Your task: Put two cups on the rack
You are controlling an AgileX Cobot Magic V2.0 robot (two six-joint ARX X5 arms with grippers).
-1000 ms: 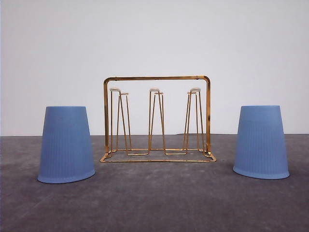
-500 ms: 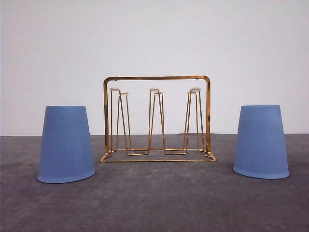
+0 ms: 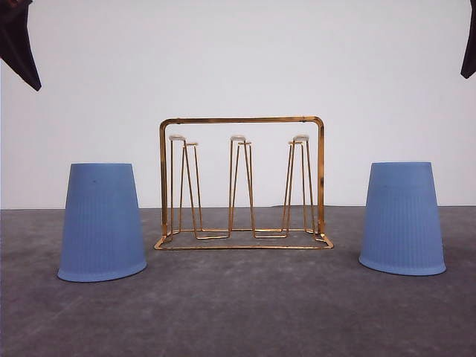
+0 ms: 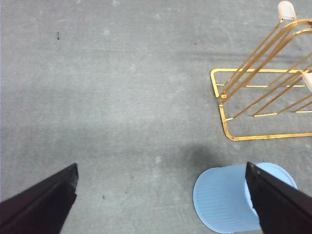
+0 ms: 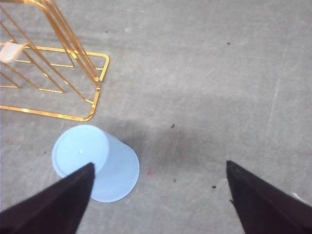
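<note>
Two light blue cups stand upside down on the grey table, one on each side of the rack, and we take them from left to right. High on the left of the front view we see a dark tip of our left gripper, well above the left cup. From the left wrist camera its two black fingers are spread wide apart with nothing between them, hanging over the table with that cup partly behind one finger and the rack's end just beyond it. In the middle stands the gold wire rack, upright on its rectangular base, its narrow prongs tipped with white caps and all of them bare. Both cups sit apart from it, touching neither frame nor base. Further right rests the right cup, rim down. Our right gripper shows as a dark sliver at the upper right edge of the front view; from its wrist camera its fingers are likewise spread and hold nothing, one overlapping the cup's upturned base below.
</note>
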